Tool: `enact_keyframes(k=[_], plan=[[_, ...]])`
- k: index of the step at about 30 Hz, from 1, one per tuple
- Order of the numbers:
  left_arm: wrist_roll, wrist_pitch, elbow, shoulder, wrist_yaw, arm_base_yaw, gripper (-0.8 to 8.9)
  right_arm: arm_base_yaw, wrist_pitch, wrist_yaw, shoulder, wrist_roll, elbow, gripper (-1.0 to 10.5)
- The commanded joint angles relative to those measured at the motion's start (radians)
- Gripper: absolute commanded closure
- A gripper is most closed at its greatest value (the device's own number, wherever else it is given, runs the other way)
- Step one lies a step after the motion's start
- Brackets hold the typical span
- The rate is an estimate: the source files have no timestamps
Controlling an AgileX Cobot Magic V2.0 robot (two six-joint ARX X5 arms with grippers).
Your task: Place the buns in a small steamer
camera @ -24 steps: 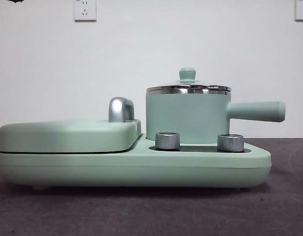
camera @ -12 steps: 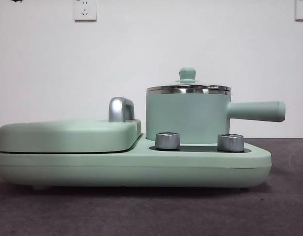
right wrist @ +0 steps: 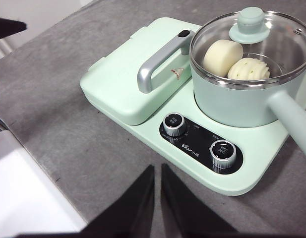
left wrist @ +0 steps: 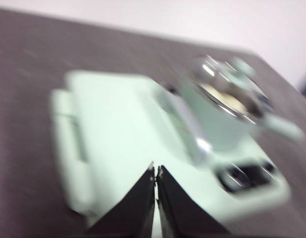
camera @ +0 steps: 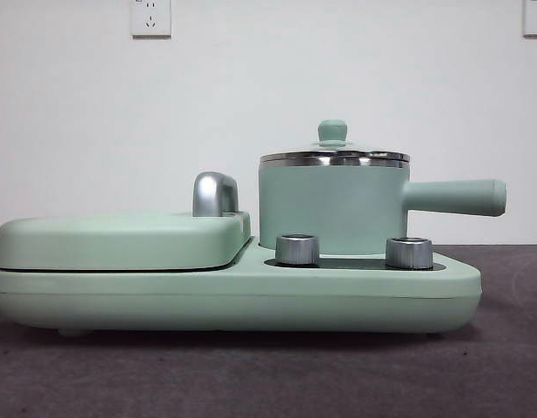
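- Far left: the griddle (camera: 120, 239) sits flat on the mint base (camera: 233, 300), lid down, with its chrome handle (camera: 214, 193) sticking up at the edge next to the pot.
- Left gripper (left wrist: 155, 171) hangs above the griddle side of the base. Its wrist shot is pretty blurry, but the two black jaws are pressed together at the tips with nothing between them.
- Middle-right: the steamer (camera: 333, 205) stands upright on the base, just beside the griddle, lid (right wrist: 252, 34) on with the green knob (camera: 332, 131) on top.
- Both buns are already inside, seen through the glass lid in the right wrist view: the smooth bun (right wrist: 221, 55) toward the griddle side, the ridged bun (right wrist: 248, 69) touching it on the other side.
- Two chrome dials (camera: 297, 249) sit on the black panel in front of the steamer.
- The steamer's straight handle (camera: 455, 197) sticks out to the right, level, past the base's edge.
- Right gripper (right wrist: 157, 171) hovers over the grey table (right wrist: 68, 99) off the dial side of the base, jaws nearly touching with only a thin slit, holding nothing.
- Front view shows neither gripper, just two wall sockets (camera: 151, 17) up top.
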Motion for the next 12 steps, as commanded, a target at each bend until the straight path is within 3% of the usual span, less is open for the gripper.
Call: enact_keyframes(k=[1, 6, 12], plan=[[0.051, 0.145, -0.145, -0.102, -0.003, 0.095, 8.05, 0.011, 0.010, 0.001, 0.002, -0.005, 0.004, 9.3], [0.081, 0.272, -0.377, -0.267, -0.011, 0.204, 8.05, 0.011, 0.010, 0.001, 0.002, -0.005, 0.004, 9.3], [0.097, 0.277, -0.473, -0.314, -0.107, 0.241, 8.05, 0.011, 0.011, 0.001, 0.002, -0.005, 0.004, 9.3]])
